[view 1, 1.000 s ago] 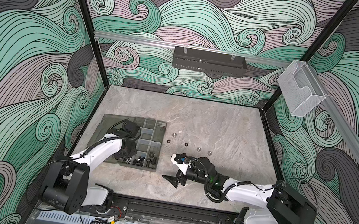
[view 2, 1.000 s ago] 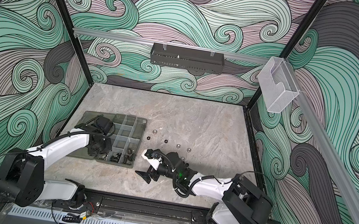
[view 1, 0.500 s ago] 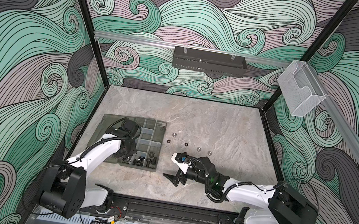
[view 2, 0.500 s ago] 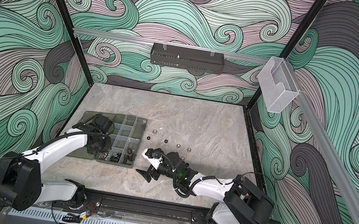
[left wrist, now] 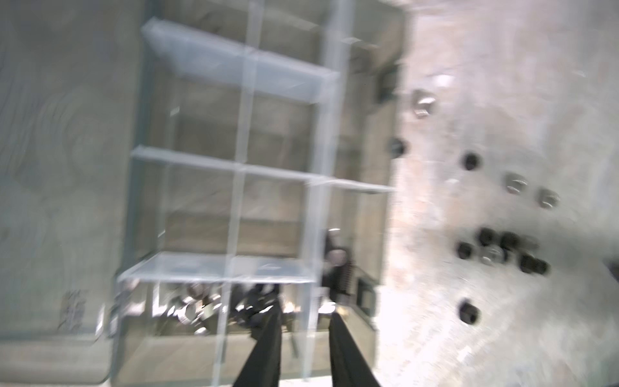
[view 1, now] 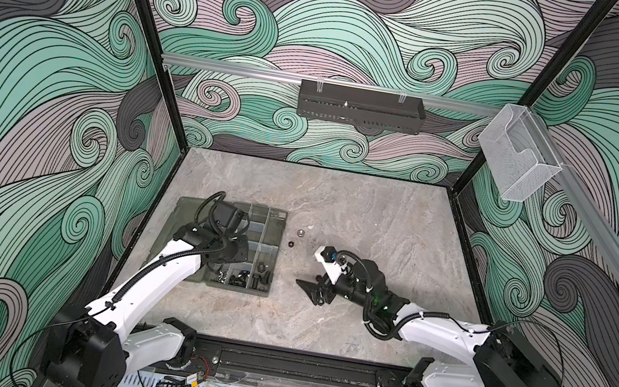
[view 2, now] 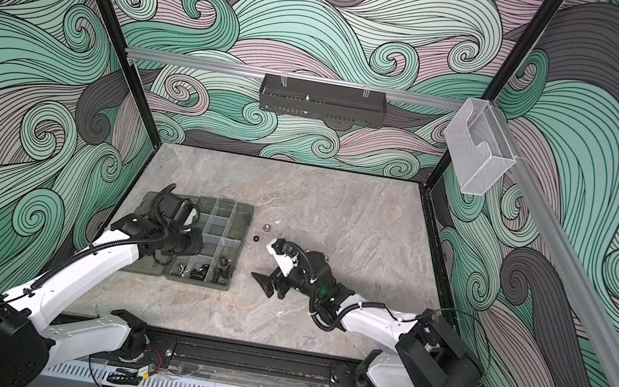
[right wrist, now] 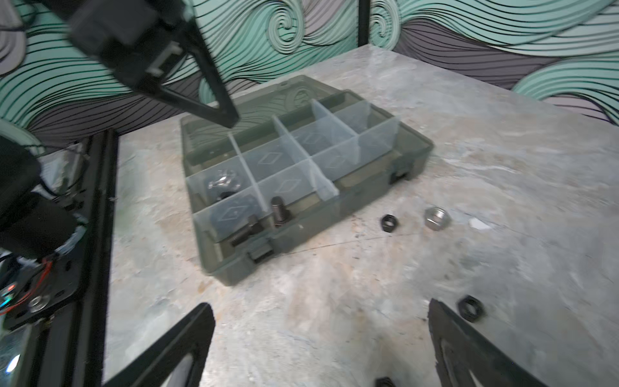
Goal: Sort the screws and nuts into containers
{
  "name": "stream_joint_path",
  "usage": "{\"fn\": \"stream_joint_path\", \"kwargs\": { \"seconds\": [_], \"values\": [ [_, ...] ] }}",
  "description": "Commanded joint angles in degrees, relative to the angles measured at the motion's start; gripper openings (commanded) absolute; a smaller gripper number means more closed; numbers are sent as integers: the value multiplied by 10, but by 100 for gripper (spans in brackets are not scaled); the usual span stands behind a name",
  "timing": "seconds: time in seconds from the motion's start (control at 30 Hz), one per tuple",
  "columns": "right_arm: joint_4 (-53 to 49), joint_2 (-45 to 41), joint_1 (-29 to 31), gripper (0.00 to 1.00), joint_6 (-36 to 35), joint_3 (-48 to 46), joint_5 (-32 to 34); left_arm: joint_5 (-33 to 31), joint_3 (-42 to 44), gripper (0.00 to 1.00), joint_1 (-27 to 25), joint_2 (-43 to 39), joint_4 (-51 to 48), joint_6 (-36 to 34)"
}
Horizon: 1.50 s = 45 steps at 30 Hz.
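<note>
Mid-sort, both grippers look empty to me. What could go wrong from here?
1. A black nut lies just outside one finger of the open right gripper; closing or sweeping may flick it away rather than catch it.
2. The left gripper is well above the organizer box; a careless move down might snag a divider or shift the box.
</note>
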<state>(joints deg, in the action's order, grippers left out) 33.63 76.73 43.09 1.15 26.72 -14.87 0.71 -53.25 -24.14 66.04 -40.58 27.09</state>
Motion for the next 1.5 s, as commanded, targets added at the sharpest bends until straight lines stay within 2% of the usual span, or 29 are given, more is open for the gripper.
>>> {"fn": "stream_joint_path", "kwargs": {
  "seconds": [0.0,0.23,0.33,0.43,0.6,0.8,1.03,1.13,1.47],
  "values": [
    [6,-11,-19,99,37,-15,-26,3,-48,30,-37,44,23,-25],
    [13,-25,-37,99,56,-25,-28,-1,-68,30,-91,112,43,-23],
    [5,-21,-46,99,64,-20,-20,29,-102,35,-104,150,54,-69],
    [8,-19,-51,99,69,-23,-24,4,-174,35,-110,224,0,-85],
    [-4,-32,-62,99,68,-24,-13,-26,-211,36,-115,294,12,-102],
    [4,-15,-64,99,71,-19,-26,-48,-304,36,-123,405,-50,-107],
    [-9,-27,-64,99,56,-18,-30,-127,-377,36,-125,489,-92,-69],
    [-5,-31,-64,99,55,-20,-27,-140,-399,36,-124,519,-103,-52],
    [-8,-30,-64,99,53,-17,-30,-133,-428,34,-122,566,-113,-28]
  ]
}}
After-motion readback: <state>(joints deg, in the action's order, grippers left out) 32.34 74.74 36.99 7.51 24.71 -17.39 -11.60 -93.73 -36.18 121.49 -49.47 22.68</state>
